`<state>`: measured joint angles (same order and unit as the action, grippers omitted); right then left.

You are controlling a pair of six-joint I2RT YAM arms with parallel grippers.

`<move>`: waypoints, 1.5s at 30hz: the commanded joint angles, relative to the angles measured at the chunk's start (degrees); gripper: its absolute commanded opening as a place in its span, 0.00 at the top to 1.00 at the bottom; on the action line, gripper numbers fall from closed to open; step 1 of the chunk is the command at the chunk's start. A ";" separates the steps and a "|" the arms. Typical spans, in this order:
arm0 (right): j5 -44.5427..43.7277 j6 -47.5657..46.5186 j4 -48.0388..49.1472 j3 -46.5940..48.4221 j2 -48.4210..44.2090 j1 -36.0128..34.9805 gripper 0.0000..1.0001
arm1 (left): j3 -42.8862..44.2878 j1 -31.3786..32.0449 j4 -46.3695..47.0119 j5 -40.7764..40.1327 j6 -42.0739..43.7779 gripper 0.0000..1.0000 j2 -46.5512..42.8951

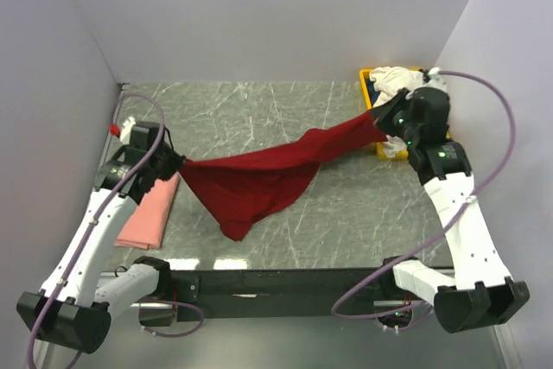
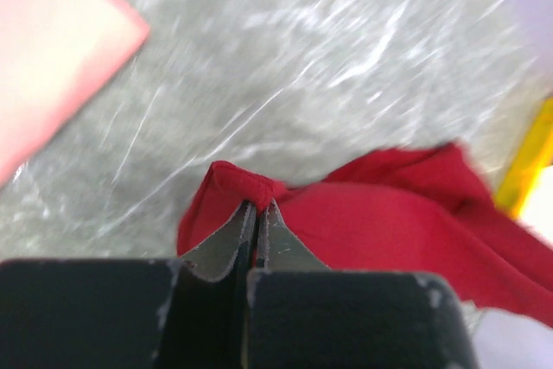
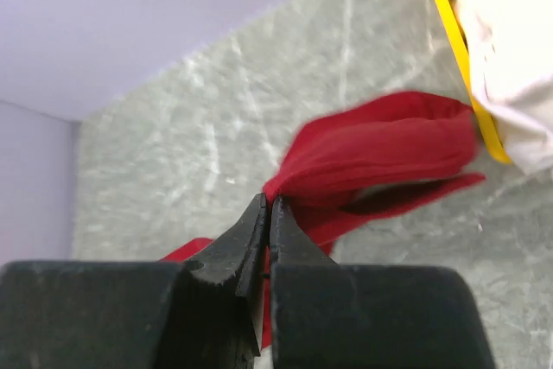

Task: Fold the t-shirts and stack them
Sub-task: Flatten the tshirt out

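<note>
Left of the dark red t-shirt [image 1: 259, 181] lies the salmon-pink t-shirt [image 1: 149, 213], folded into a flat, smooth oblong. The left gripper [image 2: 257, 207] is pinched tight on the red shirt's left corner. The cloth is soft and matte, strung across and sagging to a point. At its right end the right gripper [image 3: 269, 205] is clamped on a bunched fold. Just beyond, a white t-shirt [image 1: 399, 80] lies crumpled in the yellow plastic bin [image 1: 364, 82]. Beneath is a grey-green veined table [image 1: 259, 110], with pale lilac walls [image 1: 259, 15] around.

Yellow plastic bin [image 1: 366, 78] sits at the far right corner of the table. Grey-green marbled tabletop [image 1: 242, 114] runs left of the bin and toward the near edge. Pale lilac walls [image 1: 259, 15] stand right behind and beside the bin.
</note>
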<state>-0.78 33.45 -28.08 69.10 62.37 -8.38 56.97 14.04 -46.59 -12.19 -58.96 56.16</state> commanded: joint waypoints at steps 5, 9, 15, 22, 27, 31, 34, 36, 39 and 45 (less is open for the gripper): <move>4.73 -1.37 -9.89 17.52 -4.27 5.57 1.00 | 18.76 -1.12 -3.77 -7.41 4.11 0.99 -0.44; 5.78 0.29 -13.23 24.93 -6.03 7.06 1.00 | 24.13 -1.12 -3.95 -8.82 4.47 0.99 -2.37; 5.26 1.09 -16.04 34.69 -8.14 7.42 1.00 | 30.39 -1.12 -2.28 -11.80 6.05 0.99 -6.50; 6.13 2.58 -12.62 35.93 -9.55 7.42 1.00 | 35.93 -1.12 2.90 -15.50 7.98 0.99 -7.39; 7.98 4.86 -5.97 34.35 -7.00 7.42 1.00 | 36.81 -1.12 8.78 -15.50 9.47 0.99 -2.38; 10.26 6.97 4.14 29.61 -2.53 7.33 1.00 | 36.19 -1.12 18.60 -15.68 12.45 0.99 4.37; 10.18 8.03 11.18 27.76 3.17 7.42 1.00 | 37.76 -2.70 24.60 -13.67 14.39 0.99 11.13; 10.44 9.17 16.00 28.54 6.87 7.42 1.00 | 40.40 -5.77 29.00 -11.47 14.66 0.99 15.80; 12.37 9.79 19.98 34.50 18.70 7.42 1.00 | 49.61 -11.22 32.08 -4.27 13.61 0.99 27.04; 13.96 10.05 17.71 61.64 37.96 7.50 1.00 | 78.08 -19.66 31.73 8.91 9.49 1.00 48.32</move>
<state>12.29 42.92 -16.49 118.37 96.99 -1.34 124.16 -2.26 -20.40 -11.25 -47.64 102.89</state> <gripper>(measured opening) 0.020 0.020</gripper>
